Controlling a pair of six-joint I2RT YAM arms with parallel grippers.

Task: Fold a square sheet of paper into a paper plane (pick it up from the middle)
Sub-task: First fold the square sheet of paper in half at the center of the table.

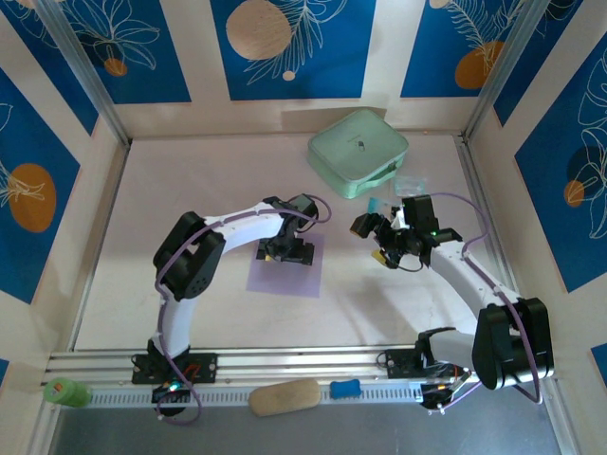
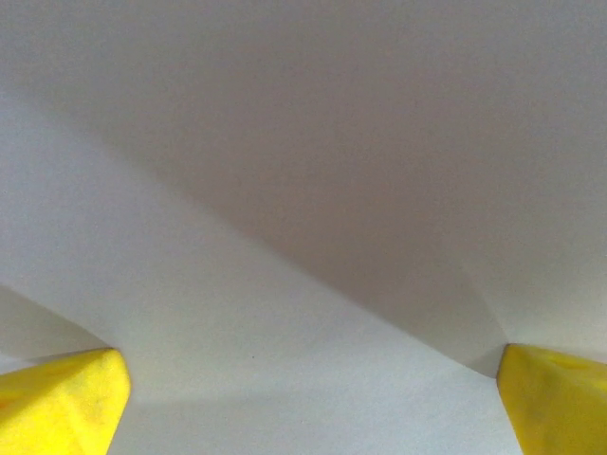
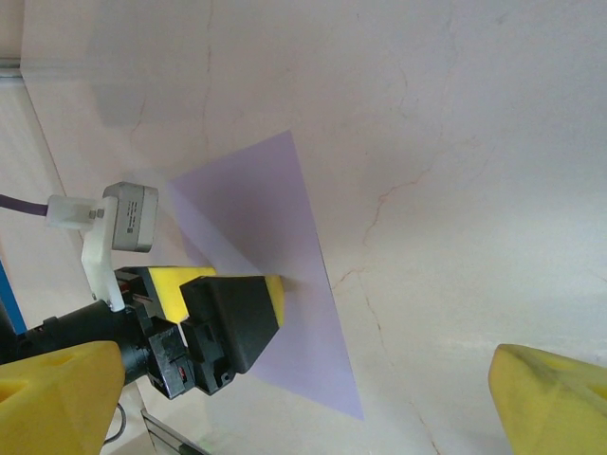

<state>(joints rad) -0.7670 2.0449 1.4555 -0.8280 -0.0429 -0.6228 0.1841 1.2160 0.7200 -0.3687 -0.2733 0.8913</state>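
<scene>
I judge this to be the very start of the job. The square sheet of paper (image 1: pixel 273 279) lies flat on the surface (image 1: pixel 190 190), a little left of centre and just in front of both arms. I can see no crease, no folded corner and nothing like a dart shape, so every fold is left to do, and the pick-up from the middle has not been made either.

My left claw (image 2: pixel 308 403) is down over the middle of the sheet with its jaws spread as wide as they go and nothing clasped between them. In the right wrist view one yellow tip sits on the paper or a hair above it (I cannot tell which from here). The left wrist view shows lavender from edge to edge, with a soft darker band running between the two tips. That band may be the paper beginning to hump, or it may be plain shadow. I would not bet either way.

My right claw (image 3: pixel 305 398) hangs to the right of the sheet, apart from it, equally wide open and empty, and looks across at the left claw's work. The mint-green case (image 1: pixel 358 152) sits at the far side of the surface, well clear of the paper.

By my reckoning the next thing needed is a pinch at the sheet's centre to raise it.
</scene>
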